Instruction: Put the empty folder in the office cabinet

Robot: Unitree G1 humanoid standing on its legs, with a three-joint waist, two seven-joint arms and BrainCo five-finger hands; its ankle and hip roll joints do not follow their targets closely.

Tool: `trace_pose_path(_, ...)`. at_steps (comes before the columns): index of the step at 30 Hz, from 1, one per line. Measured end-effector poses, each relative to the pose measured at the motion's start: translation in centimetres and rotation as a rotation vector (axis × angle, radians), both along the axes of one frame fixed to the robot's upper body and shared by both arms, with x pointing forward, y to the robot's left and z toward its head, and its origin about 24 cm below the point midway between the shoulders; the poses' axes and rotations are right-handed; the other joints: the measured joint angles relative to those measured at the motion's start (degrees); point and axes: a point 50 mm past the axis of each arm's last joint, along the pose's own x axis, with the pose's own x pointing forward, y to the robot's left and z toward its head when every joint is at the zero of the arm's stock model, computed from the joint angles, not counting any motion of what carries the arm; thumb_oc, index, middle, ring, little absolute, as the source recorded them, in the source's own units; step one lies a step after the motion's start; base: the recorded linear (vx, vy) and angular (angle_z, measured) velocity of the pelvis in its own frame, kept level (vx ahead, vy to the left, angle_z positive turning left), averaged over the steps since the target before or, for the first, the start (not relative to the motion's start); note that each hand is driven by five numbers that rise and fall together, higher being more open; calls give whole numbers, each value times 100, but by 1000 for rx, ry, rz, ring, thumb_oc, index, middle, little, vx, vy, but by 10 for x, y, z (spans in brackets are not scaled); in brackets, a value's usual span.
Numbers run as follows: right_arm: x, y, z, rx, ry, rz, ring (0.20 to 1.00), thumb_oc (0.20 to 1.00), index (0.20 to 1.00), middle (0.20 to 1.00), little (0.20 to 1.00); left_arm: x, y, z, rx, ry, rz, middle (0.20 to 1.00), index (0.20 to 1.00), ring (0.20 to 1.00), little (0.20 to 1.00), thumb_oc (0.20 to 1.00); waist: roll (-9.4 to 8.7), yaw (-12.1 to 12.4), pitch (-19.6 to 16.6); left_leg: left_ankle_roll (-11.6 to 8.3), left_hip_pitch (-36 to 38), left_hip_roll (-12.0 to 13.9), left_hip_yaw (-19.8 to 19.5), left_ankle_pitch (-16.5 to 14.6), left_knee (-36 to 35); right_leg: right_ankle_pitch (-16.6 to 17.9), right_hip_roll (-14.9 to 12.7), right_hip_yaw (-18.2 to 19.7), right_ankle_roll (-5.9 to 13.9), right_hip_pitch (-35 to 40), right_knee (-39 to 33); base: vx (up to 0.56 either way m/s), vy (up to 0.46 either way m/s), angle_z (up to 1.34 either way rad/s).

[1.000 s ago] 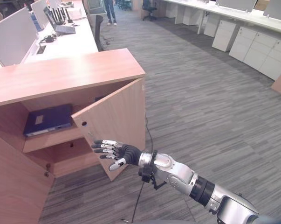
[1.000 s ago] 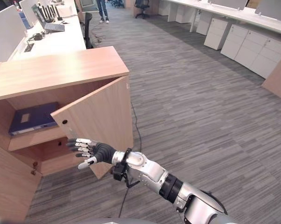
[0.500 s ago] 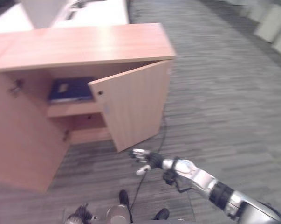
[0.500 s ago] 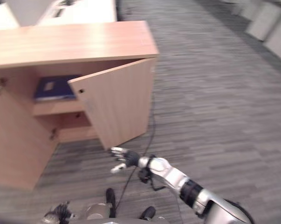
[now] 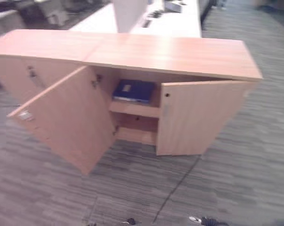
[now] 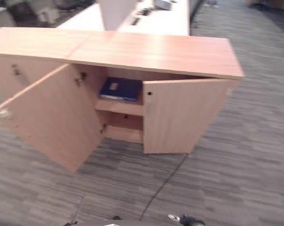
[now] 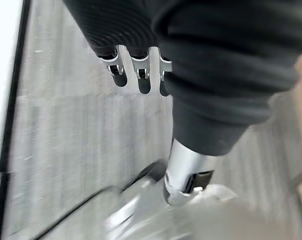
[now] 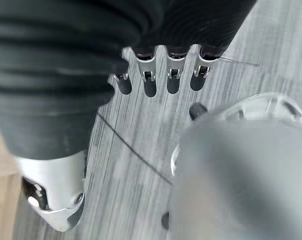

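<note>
The head views show the office cabinet (image 5: 179,54) with both doors swung open and the blue folder (image 5: 133,90) lying flat on its upper shelf (image 5: 134,109), long axis running side to side. The wrist views show the left hand (image 7: 140,75) and the right hand (image 8: 161,75) (both empty) hanging over grey floor (image 5: 236,179), fingers straight and relaxed.

A blue folder (image 5: 133,90) lies flat on the cabinet shelf (image 5: 134,109).

I see grey striped carpet (image 5: 236,169) underfoot; a white desk (image 5: 146,21) with a pale divider panel (image 5: 127,12) stands behind it.
</note>
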Motion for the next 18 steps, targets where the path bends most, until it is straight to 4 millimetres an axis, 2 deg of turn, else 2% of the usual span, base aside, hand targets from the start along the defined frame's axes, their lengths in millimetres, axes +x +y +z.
trace_pose_path(1, -3, -10, 2, -35, 3, -35, 1000, 1000, 1000, 1000, 1000, 0, -1, 0, 9, 13, -31, 1000, 1000, 1000, 1000, 1000, 124, -151, -75, 151, 171, -112, -329, 86, -172, 87, -275, 479, 96, -99, 578, 137, 65, 109)
trace_pose_path(2, -2, -9, 2, -41, 3, -35, 1000, 1000, 1000, 1000, 1000, 1, 0, 0, 16, 3, -37, 1000, 1000, 1000, 1000, 1000, 121, -149, -99, 156, 156, -114, -346, 81, -185, -25, -286, 727, 241, -221, 605, 184, 56, 75)
trace_pose_path(3, 1, -7, 2, -33, -9, -23, 1000, 1000, 1000, 1000, 1000, 1, 5, 1, 30, 6, -30, 1000, 1000, 1000, 1000, 1000, 168, -177, -76, 251, 189, -121, -503, 30, -274, -241, -88, 1347, 305, -509, 567, 148, -21, 27)
trace_pose_path(4, 7, -3, 2, -35, -20, 23, 1000, 1000, 1000, 1000, 1000, -3, 8, 2, 40, 25, -20, 1000, 1000, 1000, 1000, 1000, 217, -364, -44, 292, 169, -53, -693, 59, -292, -578, 382, 2394, 243, -664, 249, 55, -29, 46)
trace_pose_path(5, 7, 0, 1, -29, -18, 47, 1000, 1000, 1000, 1000, 1000, -3, 8, 1, 43, 31, -15, 1000, 1000, 1000, 1000, 1000, 257, -459, -18, 251, 191, 47, -819, 111, -322, -785, 769, 2734, 260, -730, -19, 59, -64, 67)
trace_pose_path(6, 1, 9, -2, -12, 11, 90, 1000, 1000, 1000, 1000, 1000, -4, 10, 2, 48, 33, 4, 1000, 1000, 1000, 1000, 1000, 321, -511, 70, 210, 213, 228, -913, 158, -335, -912, 1382, 3070, 115, -1042, -365, 59, -55, 52)
trace_pose_path(8, 6, 20, -3, 14, -15, 126, 1000, 1000, 1000, 1000, 1000, -1, 12, 3, 55, 29, 11, 1000, 1000, 1000, 1000, 1000, 201, -652, 207, 192, 201, 312, -1121, 168, -337, -949, 2036, 3627, 47, -1531, -380, 100, -56, 59)
trace_pose_path(9, 9, 24, -4, 21, -20, 146, 1000, 1000, 1000, 1000, 1000, -1, 13, 3, 56, 34, 12, 1000, 1000, 1000, 1000, 1000, 74, -695, 263, 159, 171, 277, -1188, 186, -342, -906, 2211, 3732, 14, -1685, -387, 69, -42, 73)
trace_pose_path(10, 9, 26, -4, 25, -21, 152, 1000, 1000, 1000, 1000, 1000, -2, 12, 3, 53, 34, 10, 1000, 1000, 1000, 1000, 1000, -47, -743, 280, 137, 193, 201, -1265, 180, -351, -854, 2240, 3728, -31, -1743, -472, 116, -85, 79)
trace_pose_path(11, 8, 28, -5, 28, -16, 154, 1000, 1000, 1000, 1000, 1000, -5, 10, 1, 46, 39, 12, 1000, 1000, 1000, 1000, 1000, -218, -755, 291, 94, 275, 50, -1457, 122, -382, -634, 2188, 3783, -335, -1708, -508, 99, -93, 79)
trace_pose_path(13, 6, 24, -4, 19, -10, 144, 1000, 1000, 1000, 1000, 1000, -18, -3, -4, 4, 62, 27, 1000, 1000, 1000, 1000, 1000, -177, -608, 299, 6, 349, 196, -1547, 63, -325, -588, 2355, 3612, -469, -1388, -919, 167, -143, 41)
trace_pose_path(14, 10, 25, -4, 21, -19, 146, 1000, 1000, 1000, 1000, 1000, -24, -5, -5, -10, 66, 87, 1000, 1000, 1000, 1000, 1000, -90, -548, 308, -111, 345, 275, -1554, -11, -235, -526, 2452, 3594, -519, -1242, -1111, 154, -151, 5)
trace_pose_path(16, 12, 28, -4, 27, -27, 148, 1000, 1000, 1000, 1000, 1000, -40, -8, -7, -23, 94, 175, 1000, 1000, 1000, 1000, 1000, -95, -465, 330, -262, 288, 375, -1627, -153, 34, -484, 2555, 3483, -558, -1011, -1371, 73, -154, 29)
trace_pose_path(17, 13, 27, -4, 27, -30, 143, 1000, 1000, 1000, 1000, 1000, -44, -9, -7, -28, 100, 243, 1000, 1000, 1000, 1000, 1000, -163, -445, 420, -408, 76, 388, -1689, -260, 583, -509, 2549, 3302, -607, -813, -1519, -28, -135, 89)
trace_pose_path(18, 19, 29, -3, 33, -50, 117, 1000, 1000, 1000, 1000, 1000, -32, -4, -5, -36, 27, 418, 1000, 1000, 1000, 1000, 1000, -428, -368, 638, -646, -1073, 345, -1208, -234, 2750, -609, 2382, 3148, -768, -877, -1443, -60, -83, 82)
